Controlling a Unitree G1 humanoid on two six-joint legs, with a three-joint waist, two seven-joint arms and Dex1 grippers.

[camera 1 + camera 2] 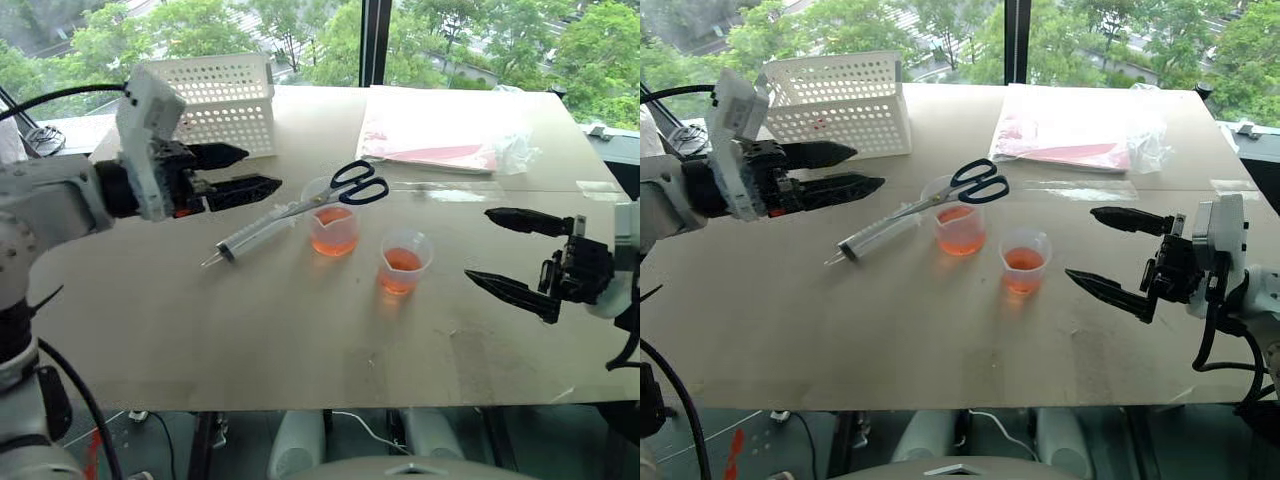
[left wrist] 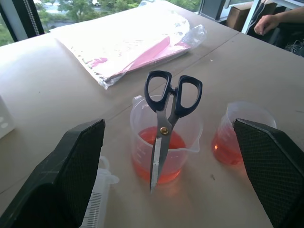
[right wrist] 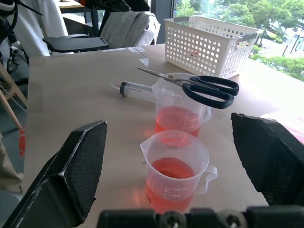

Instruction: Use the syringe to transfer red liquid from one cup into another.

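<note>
On the tan table, head view: black-handled scissors lay across the rim of the spouted cup, over its red liquid; the syringe lay flat just beside that cup, the smaller cup near its other side. A white basket and bagged pink papers sat behind. Left gripper and right gripper hovered, fingers apart, empty. Wrist views: scissors barred the cup mouth; cup gradations partly readable.
</note>
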